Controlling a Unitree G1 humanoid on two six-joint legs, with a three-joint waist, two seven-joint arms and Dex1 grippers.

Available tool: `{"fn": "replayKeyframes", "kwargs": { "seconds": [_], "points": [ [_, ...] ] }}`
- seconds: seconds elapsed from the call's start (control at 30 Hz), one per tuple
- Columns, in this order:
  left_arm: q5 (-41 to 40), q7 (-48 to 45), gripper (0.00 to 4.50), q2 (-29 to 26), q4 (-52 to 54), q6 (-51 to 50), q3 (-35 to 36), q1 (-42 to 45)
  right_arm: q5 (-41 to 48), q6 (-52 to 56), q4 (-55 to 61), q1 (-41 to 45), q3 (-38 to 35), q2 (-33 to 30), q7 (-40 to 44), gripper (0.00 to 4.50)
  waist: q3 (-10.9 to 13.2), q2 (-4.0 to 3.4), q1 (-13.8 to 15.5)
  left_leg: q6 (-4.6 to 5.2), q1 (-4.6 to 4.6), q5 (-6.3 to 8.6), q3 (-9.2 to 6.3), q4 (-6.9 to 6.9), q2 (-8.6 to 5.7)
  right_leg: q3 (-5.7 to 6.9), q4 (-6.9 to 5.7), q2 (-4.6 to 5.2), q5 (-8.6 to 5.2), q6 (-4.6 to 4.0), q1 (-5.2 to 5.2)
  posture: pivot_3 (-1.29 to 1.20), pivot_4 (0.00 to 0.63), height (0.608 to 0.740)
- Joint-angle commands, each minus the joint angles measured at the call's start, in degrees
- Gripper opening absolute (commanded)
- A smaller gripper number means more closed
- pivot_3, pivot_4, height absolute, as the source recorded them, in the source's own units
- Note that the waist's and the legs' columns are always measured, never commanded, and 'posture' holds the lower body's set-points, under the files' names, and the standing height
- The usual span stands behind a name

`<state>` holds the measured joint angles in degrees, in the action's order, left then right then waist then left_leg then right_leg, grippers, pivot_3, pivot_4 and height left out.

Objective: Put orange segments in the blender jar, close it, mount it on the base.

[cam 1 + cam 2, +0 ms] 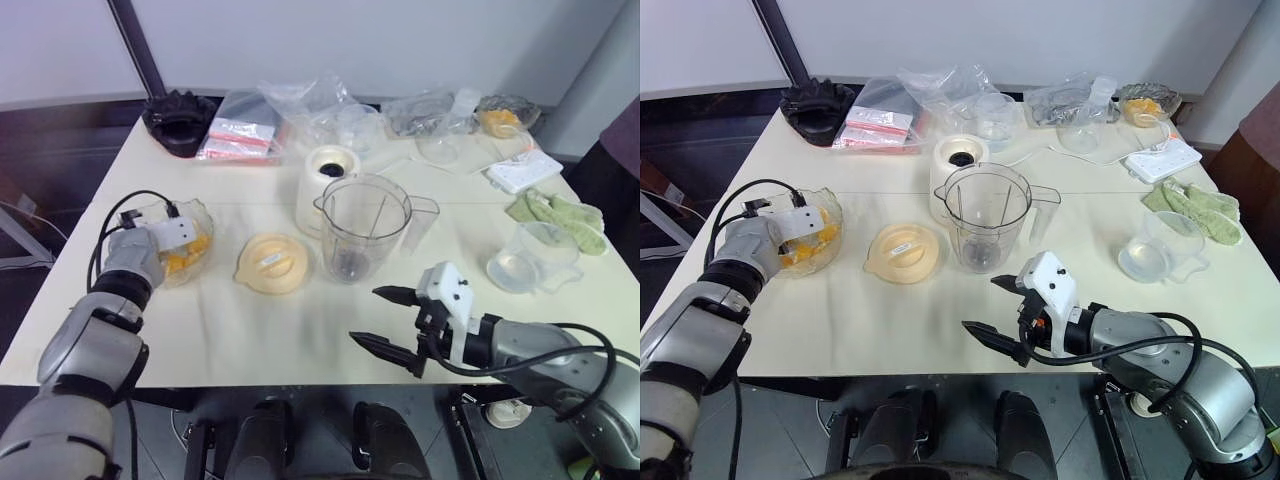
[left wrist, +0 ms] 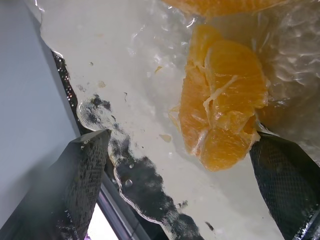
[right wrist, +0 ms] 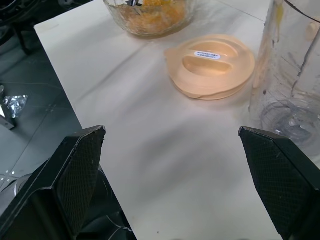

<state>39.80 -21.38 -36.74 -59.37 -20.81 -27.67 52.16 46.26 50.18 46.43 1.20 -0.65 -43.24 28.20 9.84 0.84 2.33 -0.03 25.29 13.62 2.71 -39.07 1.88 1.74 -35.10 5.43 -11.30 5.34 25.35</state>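
Your left claw (image 2: 180,190) is wide apart down in the glass bowl (image 1: 200,225), set to pinch the orange segments (image 2: 220,115), while the right claw (image 1: 385,320) waits apart near the empty blender jar (image 1: 365,225) beside the base (image 1: 325,170) on the surface (image 1: 280,330).

The two head cameras look forward and down from above the near edge of the worktop (image 1: 300,340), taking in the same full spread, each slightly offset sideways from the other. The left wrist camera sits very close, peering between its open jaws into a glass bowl (image 1: 190,245) at orange segments (image 2: 222,107). The right wrist camera looks low across the worktop, sharing the peach lid (image 3: 212,65) and blender jar (image 3: 292,75) with the head views.
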Motion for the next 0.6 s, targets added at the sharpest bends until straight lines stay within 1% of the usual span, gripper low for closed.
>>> {"fn": "replayKeyframes", "kwargs": {
  "seconds": [0.03,0.23,0.47,0.6],
  "points": [
    [-0.7,1.7,4.45,0.4,1.7,0.9,1.1,0.7,0.3,-0.8,1.5,0.6,0.0,0.8,0.0,4.50,0.0,0.02,0.0,0.00,0.01,0.00,0.00,0.00,-0.01,0.00,0.01,0.01,0.00,0.00,0.00,0.00,0.150,0.740],
    [-0.1,5.6,4.45,0.1,1.4,3.4,0.8,1.3,0.1,-0.8,1.5,0.5,0.2,1.1,0.1,4.50,0.1,0.19,-0.1,0.00,0.08,0.00,0.01,0.00,-0.02,0.01,0.04,0.02,0.00,0.00,0.04,0.00,0.150,0.740],
    [-1.8,2.0,4.45,0.1,-0.2,5.6,1.4,1.0,0.1,-0.7,1.7,0.4,0.2,1.5,-0.1,4.50,0.1,0.22,0.0,0.00,0.09,0.00,0.01,0.00,-0.02,0.02,0.04,0.02,0.00,0.00,0.06,0.00,0.150,0.740],
    [-2.4,0.9,4.45,0.0,-1.6,5.0,1.7,1.0,0.1,-0.6,1.8,0.4,0.1,1.5,-0.2,4.50,0.1,0.22,-0.1,0.00,0.08,0.00,0.01,0.00,-0.02,0.02,0.04,0.02,0.00,0.00,0.05,0.00,0.150,0.740]
  ]
}}
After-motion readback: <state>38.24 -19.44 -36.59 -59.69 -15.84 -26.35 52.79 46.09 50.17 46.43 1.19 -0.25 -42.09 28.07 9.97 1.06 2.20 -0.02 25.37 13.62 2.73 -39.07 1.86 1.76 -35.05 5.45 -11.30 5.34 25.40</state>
